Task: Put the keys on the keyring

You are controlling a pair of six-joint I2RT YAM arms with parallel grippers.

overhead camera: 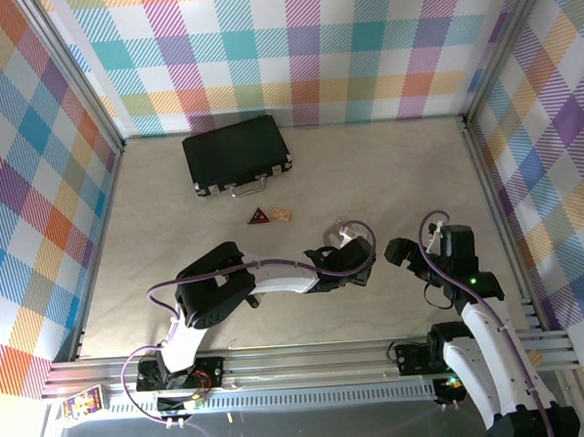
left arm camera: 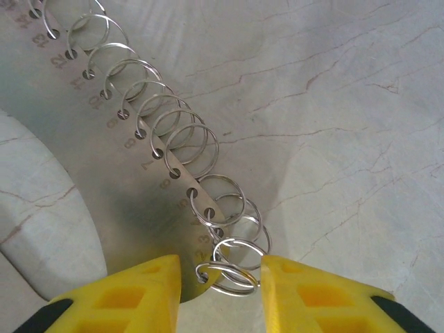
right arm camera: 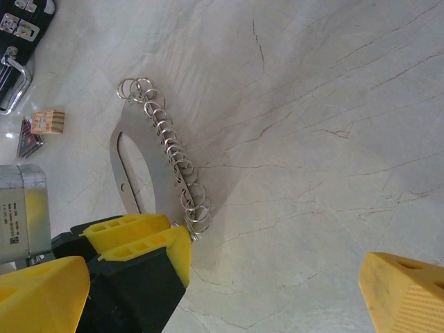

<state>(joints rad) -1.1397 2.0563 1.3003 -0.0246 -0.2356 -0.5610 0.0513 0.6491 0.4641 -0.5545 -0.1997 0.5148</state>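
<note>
Near-side and to the right of the black rectangular case with a metal handle (overhead camera: 237,155) is the keyring (left arm camera: 139,187), a flat silver metal strip with an oval cut-out and a row of numbered holes, each carrying a split wire ring. The left gripper (left arm camera: 220,267) has its yellow fingers drawn in on either side of the strip's end ring (whether they truly pinch it, I cannot tell). The small dark-red triangle (overhead camera: 260,217) and small tan chip (overhead camera: 281,214) lie between case and keyring, touching neither. Farther right of the case, the right gripper (right arm camera: 225,260) hangs spread wide over the pale marbled table (overhead camera: 417,173), holding nothing.
</note>
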